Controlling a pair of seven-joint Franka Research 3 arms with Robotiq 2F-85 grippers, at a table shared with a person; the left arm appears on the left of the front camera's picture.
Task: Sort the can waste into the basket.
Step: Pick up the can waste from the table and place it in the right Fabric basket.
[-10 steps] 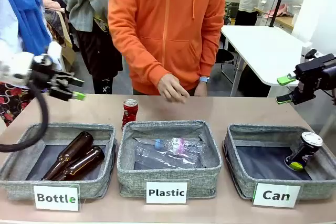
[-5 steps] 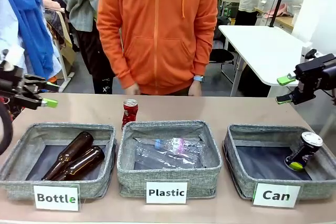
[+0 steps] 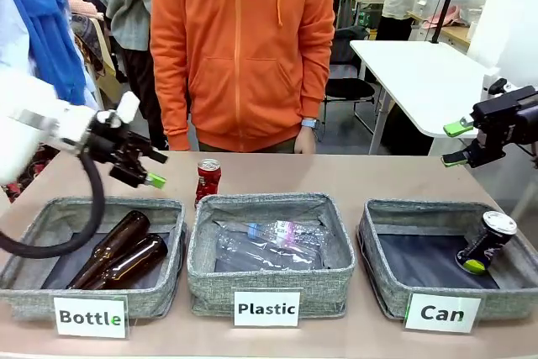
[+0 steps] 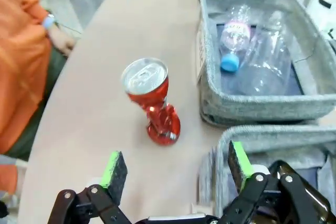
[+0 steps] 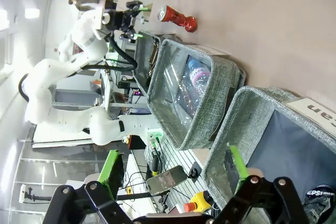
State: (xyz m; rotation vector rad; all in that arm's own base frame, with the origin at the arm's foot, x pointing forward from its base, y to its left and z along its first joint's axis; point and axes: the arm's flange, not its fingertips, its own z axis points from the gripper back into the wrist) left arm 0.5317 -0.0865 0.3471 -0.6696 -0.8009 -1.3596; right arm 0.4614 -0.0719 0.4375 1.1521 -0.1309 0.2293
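The red dented can (image 3: 208,179) stands on the table behind the gap between the left and middle baskets; in the left wrist view the red can (image 4: 152,103) is just ahead of my fingers. My left gripper (image 3: 155,169) hovers open to the can's left, over the far edge of the left basket, nothing between its pads (image 4: 177,165). The black can (image 3: 486,241) with green-yellow marks leans in the right corner of the "Can" basket (image 3: 380,245). My right gripper (image 3: 455,143) hangs open and empty above and behind that basket (image 5: 247,124).
The "Plastic" basket (image 3: 269,285) holds clear bottles, and the "Bottle" basket (image 3: 25,268) holds two brown glass bottles. A person in an orange hoodie (image 3: 244,48) stands at the far edge, one hand (image 3: 304,140) resting near the table. Bare tabletop lies right of the red can.
My left gripper swung out to the left, then came back right and lower, closer to the red can. The person withdrew the hand and straightened up. The right arm has not moved.
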